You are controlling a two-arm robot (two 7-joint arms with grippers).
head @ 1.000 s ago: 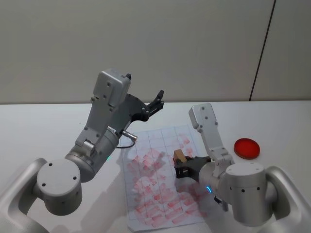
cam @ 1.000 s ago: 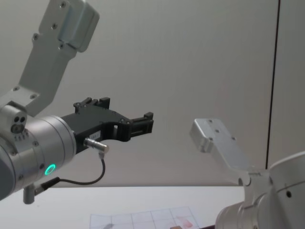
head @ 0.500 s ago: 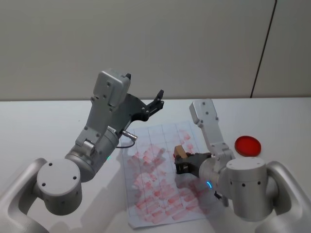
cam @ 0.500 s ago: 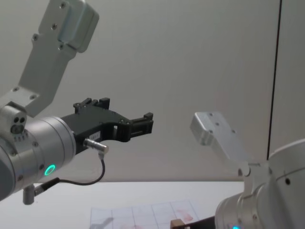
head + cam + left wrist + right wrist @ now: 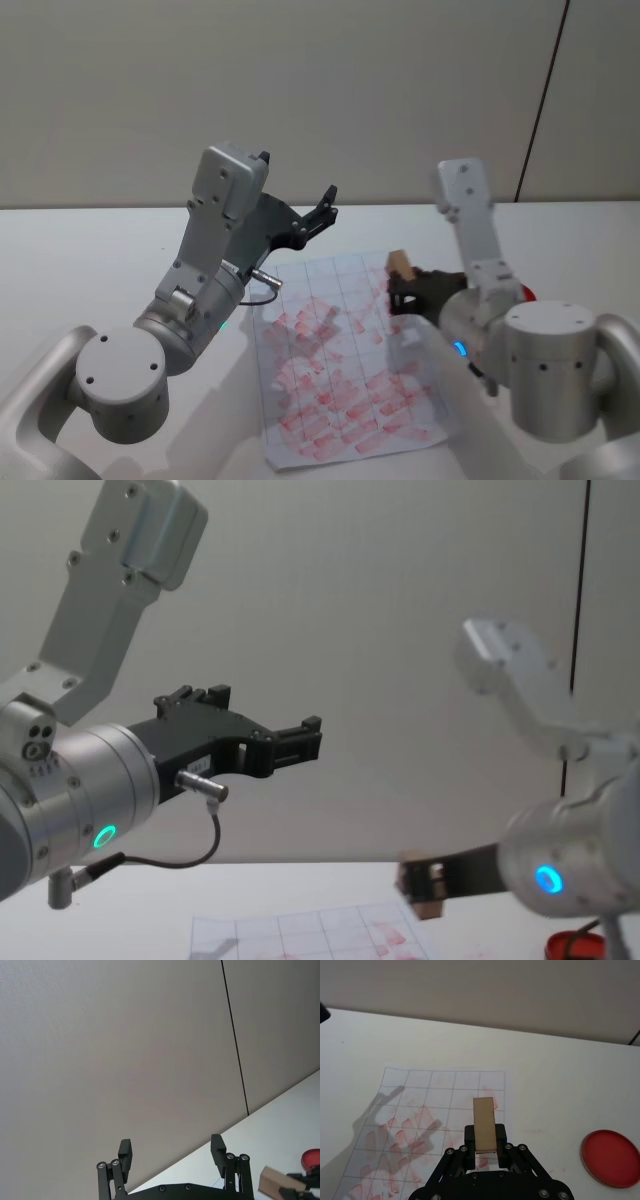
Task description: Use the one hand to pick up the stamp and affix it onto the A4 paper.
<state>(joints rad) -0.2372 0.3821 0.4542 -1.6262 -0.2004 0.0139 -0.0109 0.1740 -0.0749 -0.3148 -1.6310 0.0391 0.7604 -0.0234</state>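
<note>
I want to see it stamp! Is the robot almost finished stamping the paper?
Many red marks already cover the A4 paper. Right now the right gripper holds the stamp lifted above the sheet, near the red ink pad. The left gripper hangs idle, open. Unmarked squares remain at the paper's far edge.

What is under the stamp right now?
The stamp, held in the right gripper, hangs above the far right part of the A4 paper, over grid cells with red marks. Its underside is hidden. The left gripper is parked, raised.
</note>
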